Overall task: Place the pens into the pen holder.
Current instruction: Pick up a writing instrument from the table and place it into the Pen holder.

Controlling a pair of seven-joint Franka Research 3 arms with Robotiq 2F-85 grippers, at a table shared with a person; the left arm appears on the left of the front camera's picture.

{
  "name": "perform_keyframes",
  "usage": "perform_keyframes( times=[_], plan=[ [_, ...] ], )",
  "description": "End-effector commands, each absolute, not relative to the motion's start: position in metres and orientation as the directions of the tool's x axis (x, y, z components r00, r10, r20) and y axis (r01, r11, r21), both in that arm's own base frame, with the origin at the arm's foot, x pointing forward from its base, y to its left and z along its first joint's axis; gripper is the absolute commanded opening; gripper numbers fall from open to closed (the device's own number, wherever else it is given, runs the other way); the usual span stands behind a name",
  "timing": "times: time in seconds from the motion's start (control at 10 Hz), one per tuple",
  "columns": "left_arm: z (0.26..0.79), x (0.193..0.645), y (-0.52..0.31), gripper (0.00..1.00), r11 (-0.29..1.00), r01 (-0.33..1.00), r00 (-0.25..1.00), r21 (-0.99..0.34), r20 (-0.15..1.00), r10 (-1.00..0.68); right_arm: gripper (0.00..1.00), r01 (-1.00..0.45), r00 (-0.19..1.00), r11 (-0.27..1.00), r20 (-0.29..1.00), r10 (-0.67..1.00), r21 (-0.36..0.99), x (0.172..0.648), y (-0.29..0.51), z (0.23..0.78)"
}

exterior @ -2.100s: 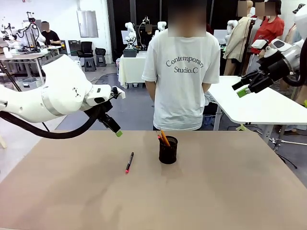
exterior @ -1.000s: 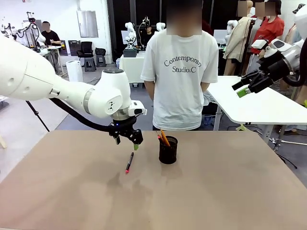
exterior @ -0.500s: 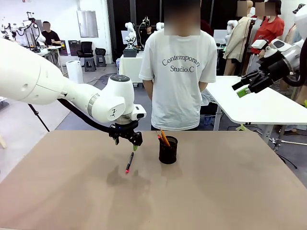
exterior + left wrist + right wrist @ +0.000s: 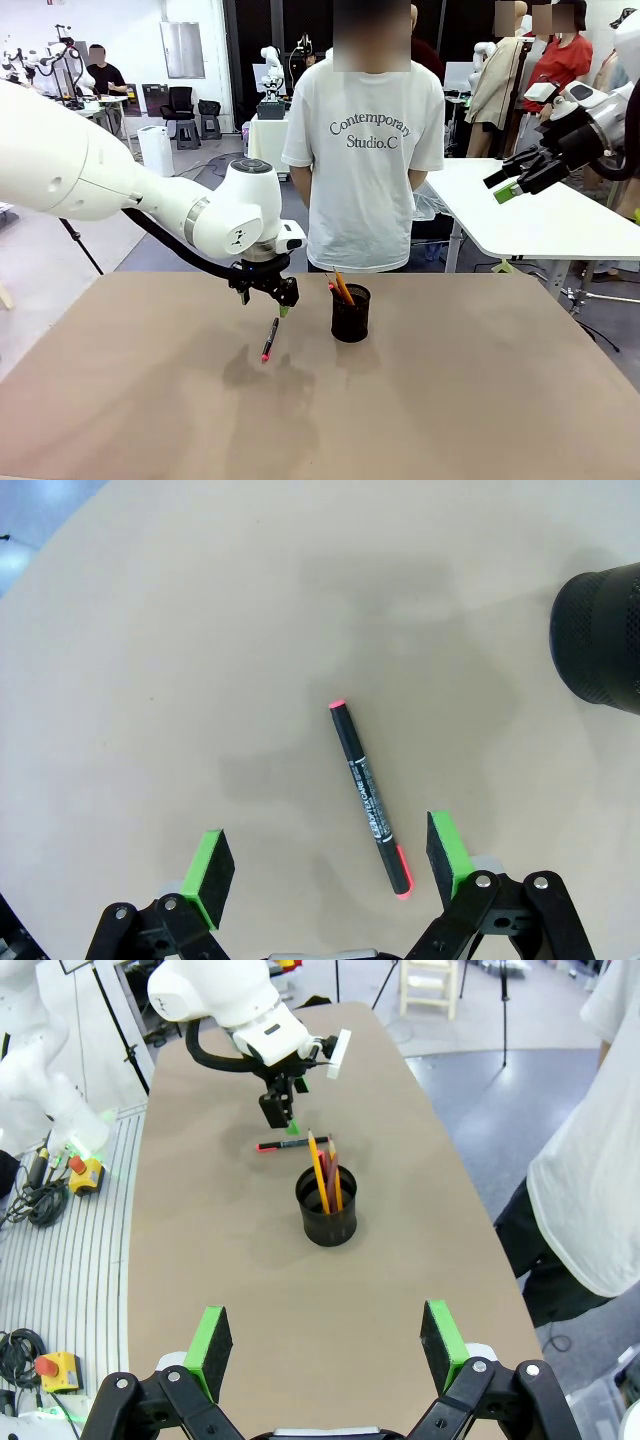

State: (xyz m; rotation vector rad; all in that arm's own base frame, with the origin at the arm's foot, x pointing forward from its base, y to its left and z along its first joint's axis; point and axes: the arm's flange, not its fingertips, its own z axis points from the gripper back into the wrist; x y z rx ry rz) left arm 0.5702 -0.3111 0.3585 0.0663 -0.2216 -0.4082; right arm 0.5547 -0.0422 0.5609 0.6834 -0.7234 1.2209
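A tan table [image 4: 480, 400] fills the foreground. A person in a white T-shirt [image 4: 365, 150] stands at its far edge (dark lettering across the chest). A white table [image 4: 560, 225] stands behind to the right, with black office chairs [image 4: 180, 105] farther back.

Bare table [image 4: 450, 400] is lying all around the black pen [image 4: 370, 800], leaving room on either side of it between the spread green pads [image 4: 210, 865] of the left gripper [image 4: 278, 300]. The pen holder [image 4: 350, 313] is standing near its right, apart from it, and the two yellow pencils sticking out of it are taking up part of the mouth, seemingly with a dark red one. A person [image 4: 370, 150] is standing at the far edge. The right gripper [image 4: 510, 183] is hanging high, well clear.
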Motion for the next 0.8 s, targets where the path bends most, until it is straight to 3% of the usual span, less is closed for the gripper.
perform_keyframes(
  times=[0.0,0.7],
  plan=[
    [0.351,0.576,-0.318,1.00,0.941,0.328,0.917,0.089,0.209,-0.339,1.00,-0.975,0.184,0.208,0.797,0.575,0.075,0.554,-0.042,0.562],
    [0.322,0.606,-0.306,1.00,0.974,0.222,0.957,0.051,0.181,-0.228,1.00,-0.975,0.184,0.208,0.797,0.575,0.075,0.554,-0.042,0.562]
  ],
)
